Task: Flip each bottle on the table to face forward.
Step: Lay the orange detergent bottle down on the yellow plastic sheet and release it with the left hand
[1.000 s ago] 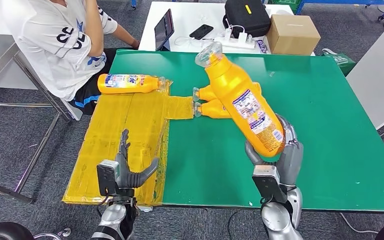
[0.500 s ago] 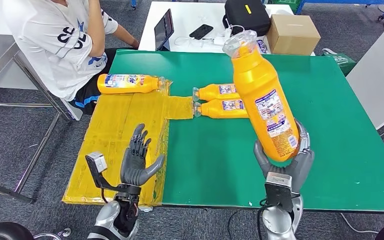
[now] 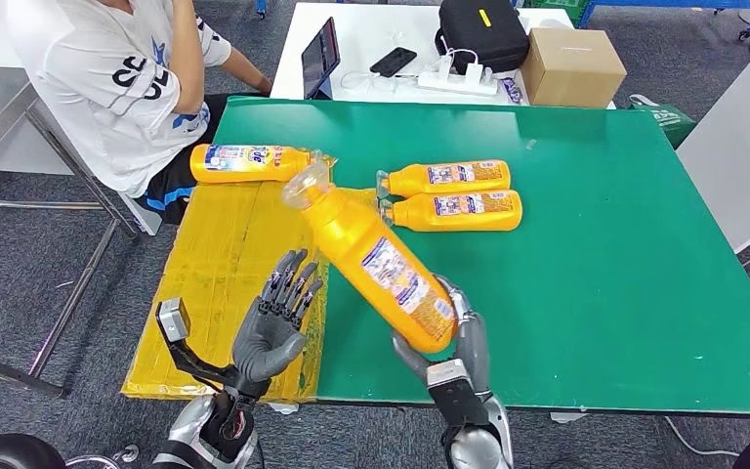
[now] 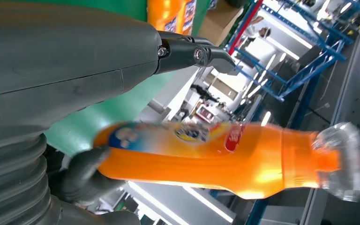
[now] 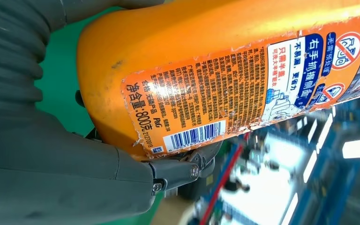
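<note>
The base of the held bottle point(image 3: 376, 262) is hidden inside the right hand point(image 3: 446, 337), and the label print in the head view is too small to read; the right wrist view shows its back label with a barcode. In the left wrist view the same bottle is blurred and its clear cap smeared.

A person point(image 3: 117, 73) in a white shirt sits at the table's far left corner. A third bottle point(image 3: 251, 162) lies on its side on the yellow sheet point(image 3: 225, 264), and two more bottles point(image 3: 452, 194) lie side by side, touching, on the green table point(image 3: 586, 225). Behind stand a white table with a black bag point(image 3: 481, 32) and a cardboard box point(image 3: 572, 66).

The right hand grips the bottle's lower end, holding it in the air, tilted with its cap toward the left over the sheet's edge. The left hand point(image 3: 275, 324) is raised just beside it, fingers spread, holding nothing.
</note>
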`<state>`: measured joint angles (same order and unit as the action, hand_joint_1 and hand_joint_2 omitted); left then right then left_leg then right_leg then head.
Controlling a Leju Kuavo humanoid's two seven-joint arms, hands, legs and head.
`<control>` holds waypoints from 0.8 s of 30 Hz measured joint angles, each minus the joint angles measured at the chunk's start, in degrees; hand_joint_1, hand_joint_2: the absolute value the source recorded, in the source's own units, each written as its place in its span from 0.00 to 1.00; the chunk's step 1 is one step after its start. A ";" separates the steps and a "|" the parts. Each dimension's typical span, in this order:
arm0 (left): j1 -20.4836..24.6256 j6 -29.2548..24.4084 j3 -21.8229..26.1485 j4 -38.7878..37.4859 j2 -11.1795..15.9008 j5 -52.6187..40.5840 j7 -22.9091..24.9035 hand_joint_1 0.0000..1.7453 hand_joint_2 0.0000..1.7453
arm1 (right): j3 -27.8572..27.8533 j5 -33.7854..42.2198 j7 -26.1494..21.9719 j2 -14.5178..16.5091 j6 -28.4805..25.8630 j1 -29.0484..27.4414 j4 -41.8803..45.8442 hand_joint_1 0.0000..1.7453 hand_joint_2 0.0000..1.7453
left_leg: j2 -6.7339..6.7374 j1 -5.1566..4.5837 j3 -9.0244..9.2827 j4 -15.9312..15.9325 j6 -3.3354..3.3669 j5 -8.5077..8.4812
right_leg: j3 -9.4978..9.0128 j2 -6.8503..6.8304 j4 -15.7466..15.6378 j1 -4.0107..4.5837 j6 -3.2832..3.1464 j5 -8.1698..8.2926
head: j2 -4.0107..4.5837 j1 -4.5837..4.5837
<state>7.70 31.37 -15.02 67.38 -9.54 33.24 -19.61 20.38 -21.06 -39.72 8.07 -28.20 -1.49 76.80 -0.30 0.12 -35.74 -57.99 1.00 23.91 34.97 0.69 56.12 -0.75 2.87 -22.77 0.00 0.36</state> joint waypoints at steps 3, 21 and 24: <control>0.41 0.38 -0.76 -0.79 0.52 0.63 0.39 0.00 1.00 | 2.97 -1.71 -0.01 0.02 -0.33 0.71 -3.37 1.00 1.00 | 0.00 -0.01 0.00 0.00 0.00 0.00 | 0.00 0.00 0.00 -0.01 0.00 0.00 | 0.00 -0.01; 2.06 -0.43 -2.84 -5.62 1.96 2.08 0.75 0.00 1.00 | 8.85 -8.74 -0.16 1.70 1.84 5.24 -19.80 1.00 1.00 | 0.02 0.00 0.00 0.00 0.00 0.00 | 0.03 0.00 0.00 0.00 0.00 0.00 | 0.00 0.00; 2.05 -0.41 -2.84 -5.86 1.97 2.10 0.75 0.00 1.00 | 8.88 -8.73 -0.16 1.93 1.93 5.56 -21.09 1.00 1.00 | 0.02 -0.01 0.00 0.00 0.00 0.00 | 0.03 0.01 0.00 0.00 0.00 0.00 | 0.00 0.01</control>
<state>9.75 30.96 -17.86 61.53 -7.56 35.34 -18.86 29.26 -29.79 -39.89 10.00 -26.26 4.07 55.71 -0.29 0.12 -35.74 -57.99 1.00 23.91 35.00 0.70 56.12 -0.76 2.87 -22.77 0.00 0.36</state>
